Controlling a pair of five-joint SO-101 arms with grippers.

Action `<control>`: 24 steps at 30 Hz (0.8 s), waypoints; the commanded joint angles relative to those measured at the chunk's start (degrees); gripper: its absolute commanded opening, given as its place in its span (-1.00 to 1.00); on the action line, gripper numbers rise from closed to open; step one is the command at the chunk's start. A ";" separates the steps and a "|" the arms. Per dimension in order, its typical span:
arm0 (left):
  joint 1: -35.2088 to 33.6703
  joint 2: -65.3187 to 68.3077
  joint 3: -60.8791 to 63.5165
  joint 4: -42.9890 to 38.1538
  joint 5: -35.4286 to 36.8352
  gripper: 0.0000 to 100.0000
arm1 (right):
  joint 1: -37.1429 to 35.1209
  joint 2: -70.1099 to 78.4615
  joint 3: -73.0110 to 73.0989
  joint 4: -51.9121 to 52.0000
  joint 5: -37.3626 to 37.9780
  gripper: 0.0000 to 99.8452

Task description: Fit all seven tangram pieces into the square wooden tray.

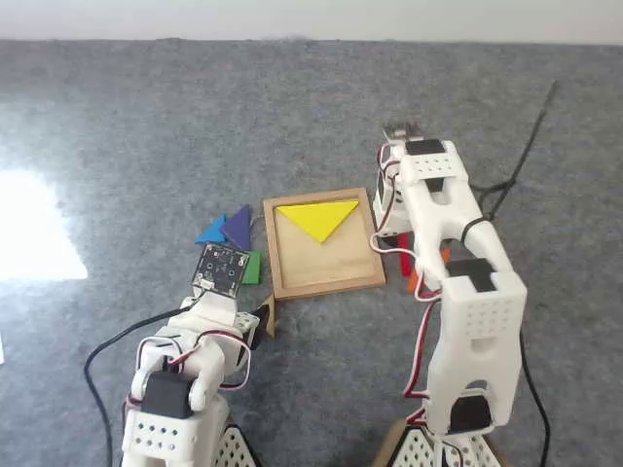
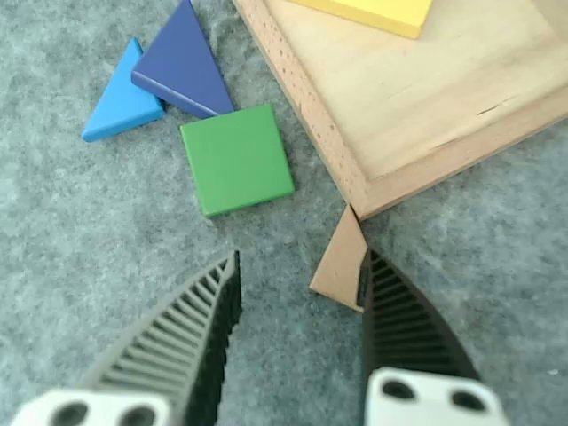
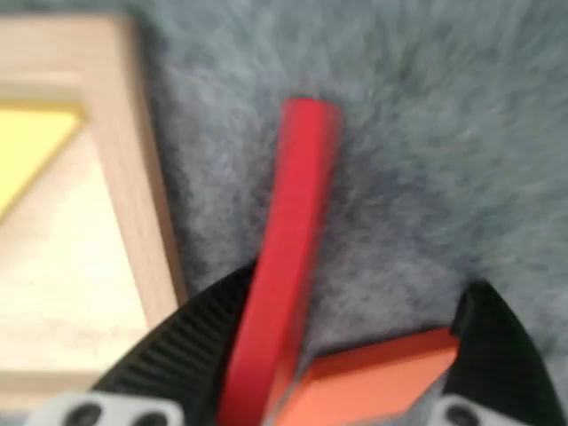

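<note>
High view: one square wooden tray [image 1: 275, 255] holds one yellow triangle [image 1: 316, 218]. Outside it lie one light blue triangle [image 2: 120, 102], one dark blue triangle [image 2: 185, 67], one green square [image 2: 236, 160] and one tan triangle [image 2: 342, 264]. My left gripper [image 2: 300, 266] hangs low by the tray's corner, jaws part open and empty. My right gripper [image 3: 364, 280], jaws spread, straddles one red piece [image 3: 297, 204] and one orange piece [image 3: 373, 377].

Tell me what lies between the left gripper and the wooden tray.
A tan triangle piece, its tip at the tray corner, shown in the left wrist view.
</note>
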 commanded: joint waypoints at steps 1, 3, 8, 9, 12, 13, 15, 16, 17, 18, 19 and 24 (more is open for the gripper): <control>0.26 -1.23 -0.31 0.26 -0.79 -0.59 | -0.31 -0.13 -1.05 -2.33 0.35 -0.31; 0.26 -1.23 -0.31 0.26 -0.79 -0.59 | -0.40 0.04 -1.05 -2.33 0.35 -0.31; 0.26 -1.23 -0.31 0.26 -0.79 -0.59 | -0.48 0.04 -1.05 -2.59 0.26 -0.37; 0.26 -1.23 -0.31 0.26 -0.79 -0.59 | -0.57 -0.04 -1.05 -2.59 0.26 -0.43; 0.26 -1.23 -0.31 0.26 -0.79 -0.59 | -0.57 -0.22 -1.05 -3.56 0.26 -0.68; 0.26 -1.23 -0.31 0.26 -0.79 -0.59 | -0.48 -0.22 -1.05 -3.91 0.26 -0.75; 0.26 -1.23 -0.31 0.26 -0.79 -0.59 | -0.40 -0.57 -1.05 -4.26 0.26 -0.86; 0.26 -1.23 -0.31 0.26 -0.79 -0.59 | -0.40 -0.66 -1.05 -4.26 0.26 -0.88; 0.26 -1.23 -0.31 0.26 -0.79 -0.59 | -0.40 -0.66 -1.14 -4.26 0.26 -0.87; 0.26 -1.23 -0.31 0.26 -0.79 -0.59 | -0.48 -0.66 -1.14 -4.26 0.26 -0.87; 0.26 -1.23 -0.31 0.26 -0.79 -0.59 | -0.57 -0.75 -1.14 -4.26 0.26 -0.88; 0.26 -1.23 -0.31 0.26 -0.79 -0.59 | -0.22 -4.35 -3.87 -1.89 -2.20 -0.88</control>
